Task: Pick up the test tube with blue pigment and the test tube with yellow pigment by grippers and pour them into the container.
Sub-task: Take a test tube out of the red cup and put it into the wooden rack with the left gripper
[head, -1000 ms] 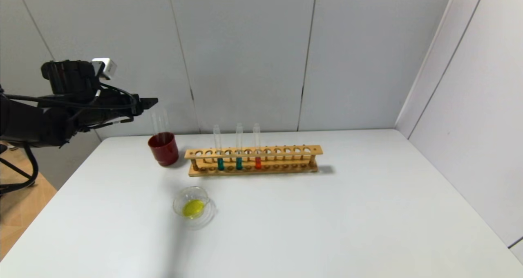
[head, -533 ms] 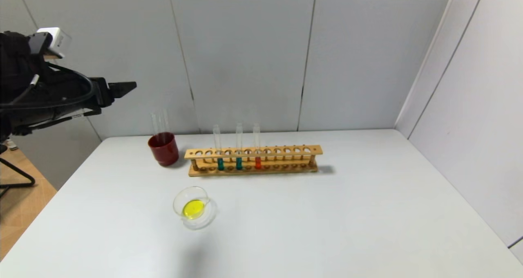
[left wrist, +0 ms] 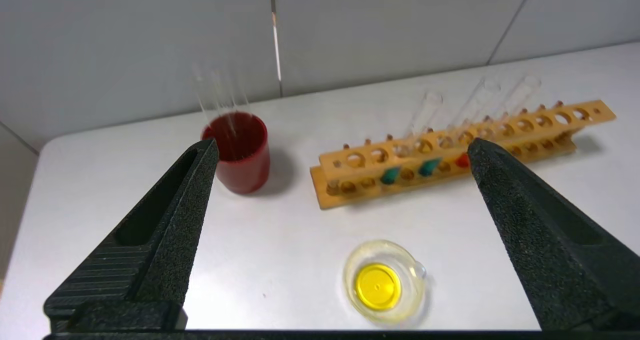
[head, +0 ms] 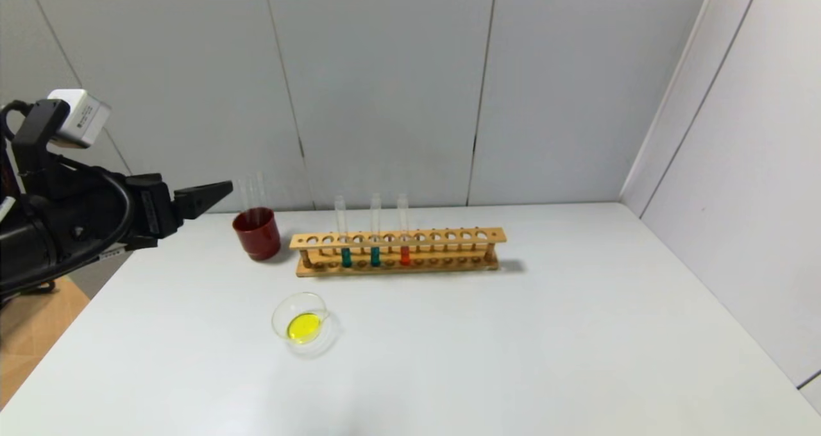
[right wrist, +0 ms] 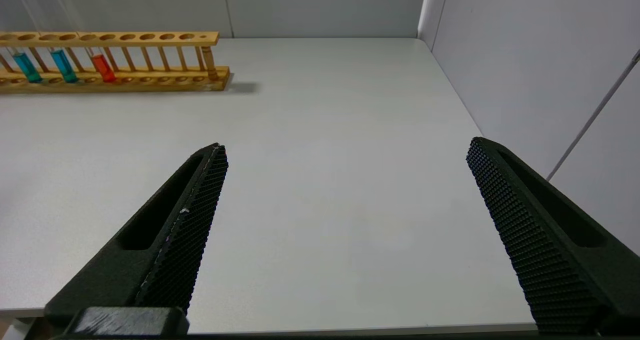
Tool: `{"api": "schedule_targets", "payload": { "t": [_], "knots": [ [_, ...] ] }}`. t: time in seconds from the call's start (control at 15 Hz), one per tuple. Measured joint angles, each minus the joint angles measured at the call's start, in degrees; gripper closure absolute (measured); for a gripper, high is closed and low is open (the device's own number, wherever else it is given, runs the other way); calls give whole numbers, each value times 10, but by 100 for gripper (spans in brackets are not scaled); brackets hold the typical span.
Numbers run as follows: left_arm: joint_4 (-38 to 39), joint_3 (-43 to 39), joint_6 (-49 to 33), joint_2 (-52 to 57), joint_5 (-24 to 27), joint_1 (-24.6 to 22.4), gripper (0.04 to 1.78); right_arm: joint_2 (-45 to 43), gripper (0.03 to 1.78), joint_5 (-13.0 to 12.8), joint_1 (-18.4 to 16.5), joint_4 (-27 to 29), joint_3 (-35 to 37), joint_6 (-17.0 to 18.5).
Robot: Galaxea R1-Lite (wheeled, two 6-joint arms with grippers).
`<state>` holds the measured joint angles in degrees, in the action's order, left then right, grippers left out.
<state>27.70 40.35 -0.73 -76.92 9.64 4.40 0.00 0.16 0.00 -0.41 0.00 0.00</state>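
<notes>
Two test tubes with blue-teal liquid [head: 346, 256] [head: 375, 256] stand upright in the wooden rack [head: 449, 236], next to a tube with orange-red liquid [head: 405, 255]. They also show in the left wrist view [left wrist: 391, 175] [left wrist: 429, 167]. No tube holding yellow liquid is in view. The clear glass container [head: 303, 326] sits in front of the rack with yellow liquid in it; it also shows in the left wrist view [left wrist: 382, 280]. My left gripper [head: 221, 189] [left wrist: 344, 142] is open and empty, in the air left of the red cup. My right gripper [right wrist: 346, 144] is open and empty over bare table.
A dark red cup [head: 256, 234] with empty clear tubes [head: 250, 192] standing in it is left of the rack. The white table [head: 513, 346] meets grey wall panels at the back and right. The floor drops off past the table's left edge.
My left gripper pulled back to the left and up from the tubes in the red cup, empty. The tubes, rack and dish have not moved.
</notes>
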Motion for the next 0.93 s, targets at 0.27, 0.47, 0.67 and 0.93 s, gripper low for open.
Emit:
{"api": "schedule_targets", "payload": {
  "t": [0.27,0.47,0.67,0.93],
  "knots": [
    [30,-25,0,1,-1,25,7,0,6,0,0,0,0,0],
    [36,-17,3,-16,0,39,7,0,6,0,0,0,0,0],
    [65,-10,5,-44,1,61,7,0,6,0,0,0,0,0],
    [103,-3,11,-107,0,80,7,0,6,0,0,0,0,0]
  ]
}}
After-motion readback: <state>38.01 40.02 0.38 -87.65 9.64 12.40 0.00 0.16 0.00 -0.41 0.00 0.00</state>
